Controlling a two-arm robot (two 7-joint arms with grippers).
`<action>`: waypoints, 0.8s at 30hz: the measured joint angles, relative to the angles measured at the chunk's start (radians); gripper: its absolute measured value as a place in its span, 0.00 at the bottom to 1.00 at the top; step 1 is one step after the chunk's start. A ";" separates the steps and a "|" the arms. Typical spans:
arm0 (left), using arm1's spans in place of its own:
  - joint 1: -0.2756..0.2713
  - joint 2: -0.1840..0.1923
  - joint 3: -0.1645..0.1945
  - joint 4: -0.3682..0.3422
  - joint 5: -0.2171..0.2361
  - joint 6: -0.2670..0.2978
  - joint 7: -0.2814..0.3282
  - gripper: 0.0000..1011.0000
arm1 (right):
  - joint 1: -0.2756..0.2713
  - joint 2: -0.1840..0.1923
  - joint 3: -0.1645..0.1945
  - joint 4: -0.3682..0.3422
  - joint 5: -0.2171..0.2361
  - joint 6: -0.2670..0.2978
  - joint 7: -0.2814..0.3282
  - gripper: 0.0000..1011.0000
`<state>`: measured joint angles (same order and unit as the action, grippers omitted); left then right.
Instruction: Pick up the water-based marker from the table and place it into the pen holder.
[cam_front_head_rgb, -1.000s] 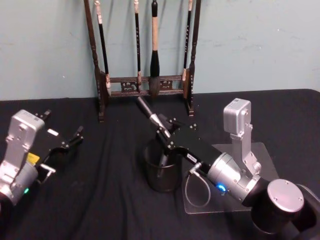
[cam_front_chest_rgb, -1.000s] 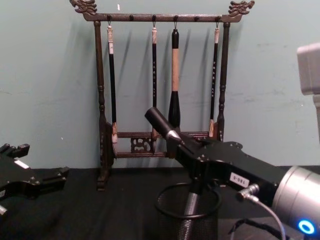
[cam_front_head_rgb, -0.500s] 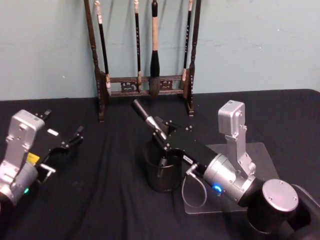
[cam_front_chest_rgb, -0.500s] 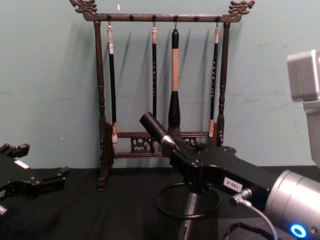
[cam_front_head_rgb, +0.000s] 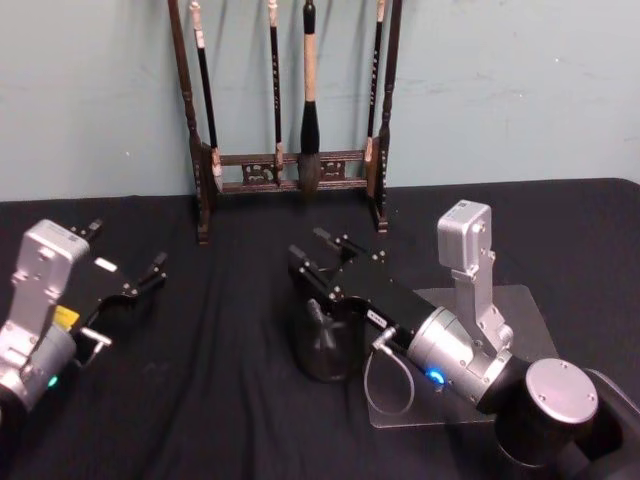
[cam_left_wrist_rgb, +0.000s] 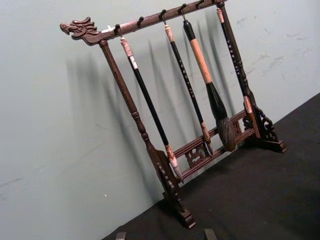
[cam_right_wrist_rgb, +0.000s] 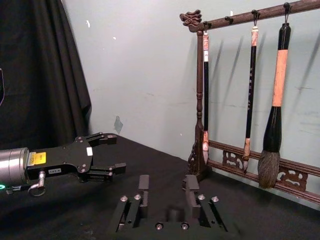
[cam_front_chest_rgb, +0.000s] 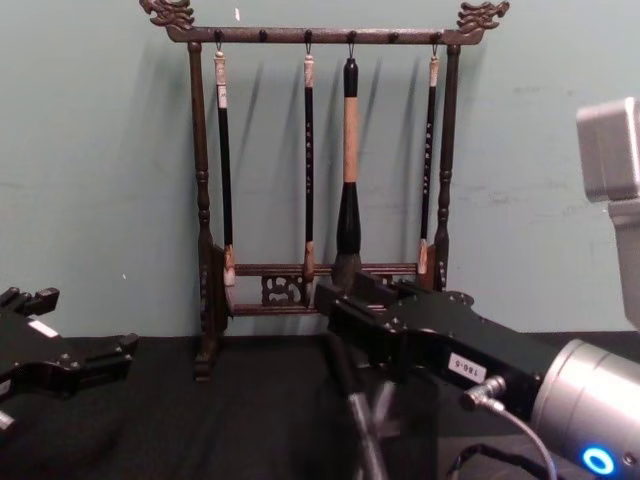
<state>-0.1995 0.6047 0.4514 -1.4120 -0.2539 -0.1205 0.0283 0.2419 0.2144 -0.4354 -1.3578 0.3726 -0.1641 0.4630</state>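
Here the pen holder (cam_front_head_rgb: 325, 345) is half covered by the right gripper (cam_front_head_rgb: 322, 258), which hangs just above its rim with fingers spread and nothing between them. The water-based marker (cam_front_head_rgb: 318, 325) leans inside the holder (its lower end lost against the dark mesh). The left gripper (cam_front_head_rgb: 140, 283), jaws apart and empty, sits over the table (cam_front_head_rgb: 230, 420) at far left.

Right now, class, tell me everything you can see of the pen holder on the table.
The pen holder is a small round black cup that looks like wire mesh with a smooth rim. It stands upright on the black table, in front of the wooden brush rack. A dark marker leans inside it. The right gripper hovers open just above its rim, apparently not touching it.
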 joint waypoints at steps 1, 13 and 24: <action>0.000 0.000 0.000 0.000 0.000 0.000 0.000 1.00 | 0.000 0.000 0.000 0.000 0.000 0.000 0.000 0.45; 0.000 0.000 0.000 0.000 0.000 0.000 0.000 1.00 | -0.001 0.001 0.001 -0.002 0.000 0.001 0.000 0.82; 0.000 0.000 0.000 0.000 0.000 0.000 0.000 1.00 | -0.001 0.001 0.001 -0.002 0.000 0.001 0.000 0.99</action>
<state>-0.1995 0.6047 0.4514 -1.4119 -0.2539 -0.1205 0.0283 0.2405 0.2153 -0.4347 -1.3602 0.3722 -0.1627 0.4628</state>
